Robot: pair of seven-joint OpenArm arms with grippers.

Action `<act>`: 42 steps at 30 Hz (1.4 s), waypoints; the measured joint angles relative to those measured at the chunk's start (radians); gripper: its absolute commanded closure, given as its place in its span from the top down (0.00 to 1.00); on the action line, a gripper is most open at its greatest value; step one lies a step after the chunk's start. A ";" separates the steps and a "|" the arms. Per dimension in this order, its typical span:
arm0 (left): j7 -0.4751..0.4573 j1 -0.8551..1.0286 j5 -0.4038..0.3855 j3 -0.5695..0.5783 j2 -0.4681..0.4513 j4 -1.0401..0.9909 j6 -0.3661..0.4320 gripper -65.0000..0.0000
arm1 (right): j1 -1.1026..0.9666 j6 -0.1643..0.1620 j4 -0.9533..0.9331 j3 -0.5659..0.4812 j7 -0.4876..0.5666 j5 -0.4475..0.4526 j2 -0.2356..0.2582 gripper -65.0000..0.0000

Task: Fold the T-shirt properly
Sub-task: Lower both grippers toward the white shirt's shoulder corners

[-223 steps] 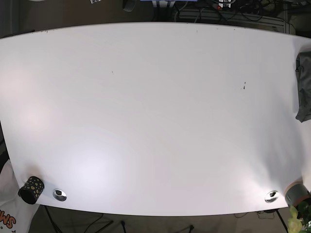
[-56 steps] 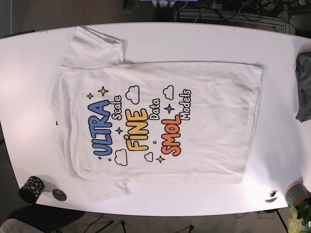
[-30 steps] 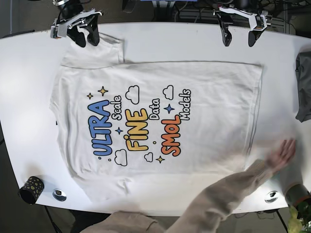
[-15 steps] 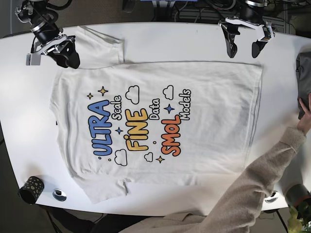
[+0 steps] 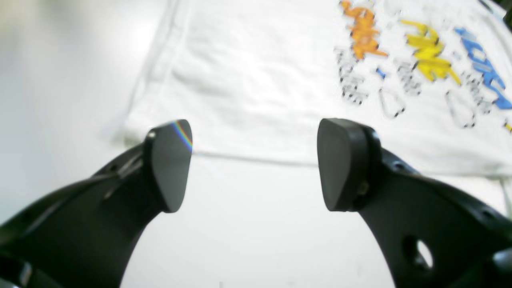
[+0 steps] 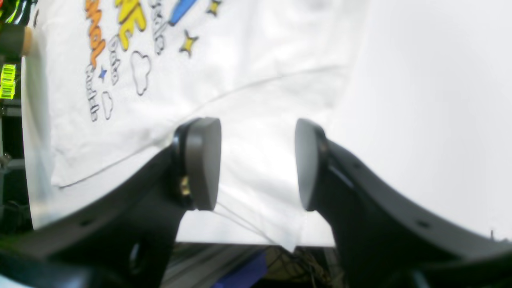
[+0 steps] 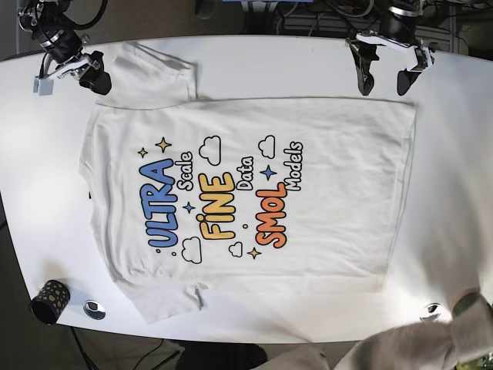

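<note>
T-shirt (image 7: 246, 193) whole in base view; wrist views, gaping pincers and parts of the shirt.

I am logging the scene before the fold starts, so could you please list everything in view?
White cotton T-shirt with colourful lettering: one, spread flat, print up, across the table.
White table: one, under the shirt.
Black cup with gold dots: one, near-left table corner in the base view.
Silver round inserts: two, near table edge.
Beige-sleeved person's arm: one, near-right corner.
Left end effector: black, open, above the hem corner.
Right end effector: black, open, by the far sleeve.
</note>
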 measured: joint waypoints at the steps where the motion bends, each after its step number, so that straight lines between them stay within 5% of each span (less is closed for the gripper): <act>1: 0.017 -0.005 0.000 -0.007 0.000 -0.003 0.000 0.70 | 0.000 0.000 -0.010 0.000 0.000 0.001 0.000 0.44; 8: 0.034 -0.024 0.000 -0.032 -0.002 -0.005 0.000 0.70 | -0.002 0.004 -0.053 0.001 0.002 -0.116 -0.020 0.44; 14: 0.041 -0.034 0.000 -0.036 -0.001 -0.005 0.001 0.70 | -0.002 0.074 -0.053 -0.005 0.001 -0.215 -0.047 0.44; 23: 0.037 -0.046 0.000 -0.040 -0.002 -0.005 0.001 0.70 | -0.033 0.128 -0.045 -0.063 0.037 -0.241 -0.095 0.44; 30: 0.040 -0.044 -0.008 -0.064 0.000 -0.005 0.000 0.70 | -0.035 0.130 -0.041 -0.080 0.040 -0.224 -0.120 0.44; 37: 0.041 -0.043 -0.193 -0.152 0.002 -0.013 0.000 0.70 | 0.002 0.130 -0.043 -0.100 0.028 -0.232 -0.121 0.43; 42: 0.198 -0.066 -0.303 -0.237 0.005 -0.066 0.002 0.70 | 0.005 0.129 -0.045 -0.098 0.026 -0.232 -0.123 0.36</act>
